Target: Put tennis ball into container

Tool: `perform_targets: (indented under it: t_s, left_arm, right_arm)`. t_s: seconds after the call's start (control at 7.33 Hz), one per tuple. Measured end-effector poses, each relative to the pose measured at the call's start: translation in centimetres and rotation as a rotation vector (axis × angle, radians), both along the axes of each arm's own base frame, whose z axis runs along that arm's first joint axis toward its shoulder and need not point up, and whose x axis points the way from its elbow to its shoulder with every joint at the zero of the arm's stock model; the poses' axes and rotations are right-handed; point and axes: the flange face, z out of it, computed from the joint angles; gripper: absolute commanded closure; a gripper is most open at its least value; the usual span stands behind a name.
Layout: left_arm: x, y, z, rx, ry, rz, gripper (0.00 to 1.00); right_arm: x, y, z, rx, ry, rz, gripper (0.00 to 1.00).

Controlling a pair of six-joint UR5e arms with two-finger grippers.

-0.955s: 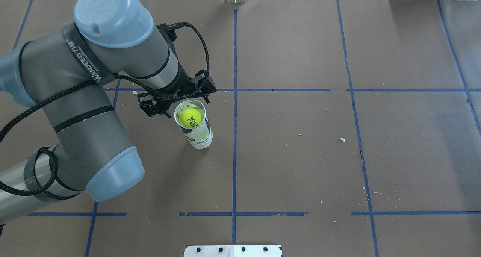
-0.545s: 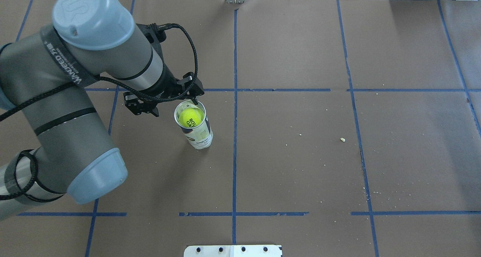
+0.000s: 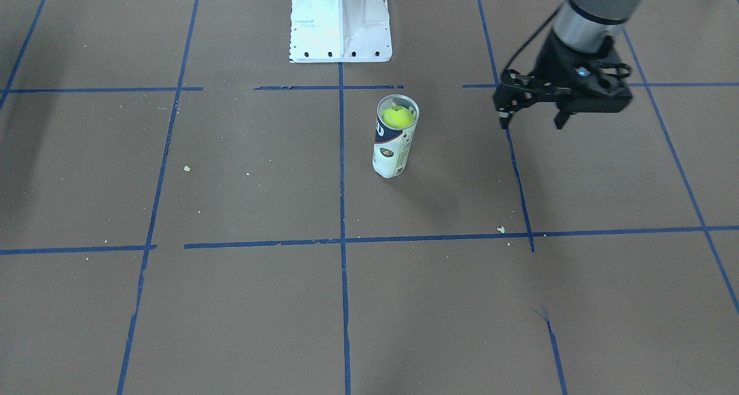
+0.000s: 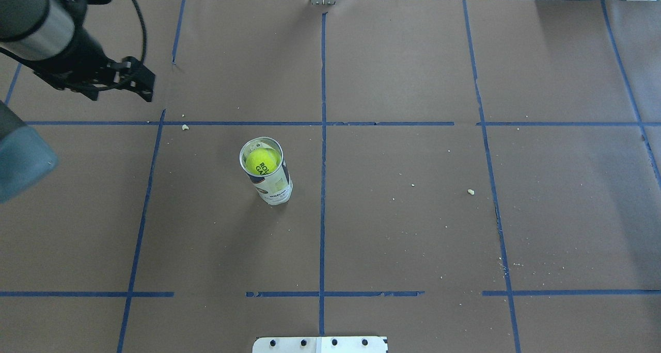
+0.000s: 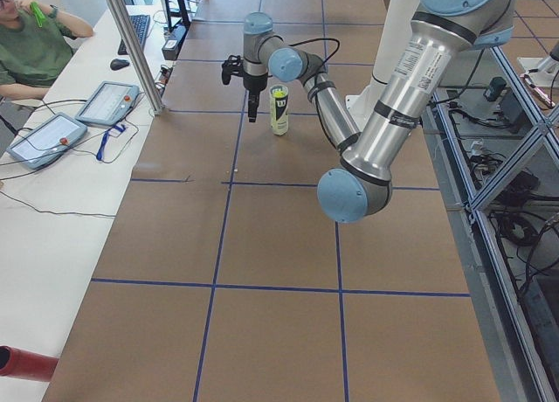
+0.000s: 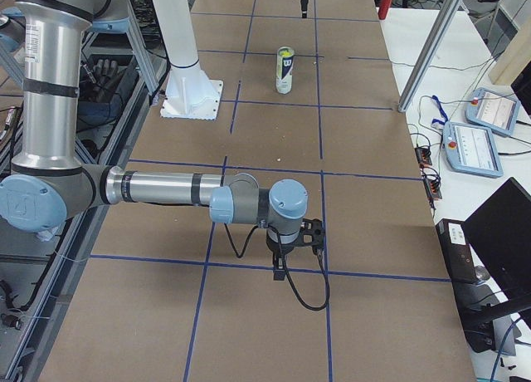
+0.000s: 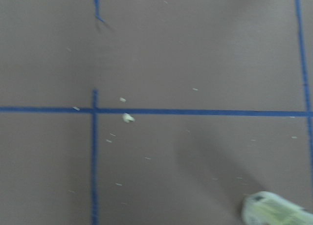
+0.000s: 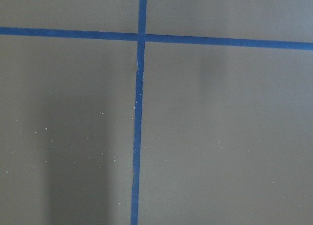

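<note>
While fingers [image 3: 559, 119] gape, ball [image 3: 398, 118] sits apart.

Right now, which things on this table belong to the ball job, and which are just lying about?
Part of the job: the tennis ball, sitting inside the upright can; the left gripper, open and empty, off to one side.
Just lying about: crumbs, blue tape lines, the white pedestal.
</note>
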Motion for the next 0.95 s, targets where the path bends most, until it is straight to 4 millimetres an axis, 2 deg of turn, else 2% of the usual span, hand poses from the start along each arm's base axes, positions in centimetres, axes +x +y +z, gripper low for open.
perform_targets:
  t_s: [0.27, 0.41, 0.55, 0.68, 0.82, 0.95]
  left_arm:
    - [-11.5, -3.3, 11.5, 0.051, -0.094, 0.107, 0.0]
    - [-16.2, -3.2, 17.4, 0.046, -0.109, 0.144, 0.0]
    - [-20.1, -1.8, 22.7, 0.041, -0.108, 0.155, 0.0]
    - [-22.5, 0.6, 27.3, 0.026, -0.098, 0.159, 0.0]
    - [-23.6, 3.1, 30.8, -0.016, -0.085, 0.156, 0.0]
    - [-24.2, 4.9, 33.3, -0.059, -0.071, 0.152, 0.0]
  right_arm:
    - [0.0, 0.0, 0.0, 0.0, 0.0, 0.0, 0.0]
    - [0.0, 0.0, 0.0, -0.001, 0.0, 0.0, 0.0]
    - [0.0, 0.0, 0.0, -0.001, 0.0, 0.0, 0.0]
    - [0.0, 0.0, 0.0, -0.001, 0.0, 0.0, 0.0]
    - [0.0, 0.0, 0.0, -0.001, 0.0, 0.0, 0.0]
    - [0.0, 0.0, 0.0, 0.0, 0.0, 0.0, 0.0]
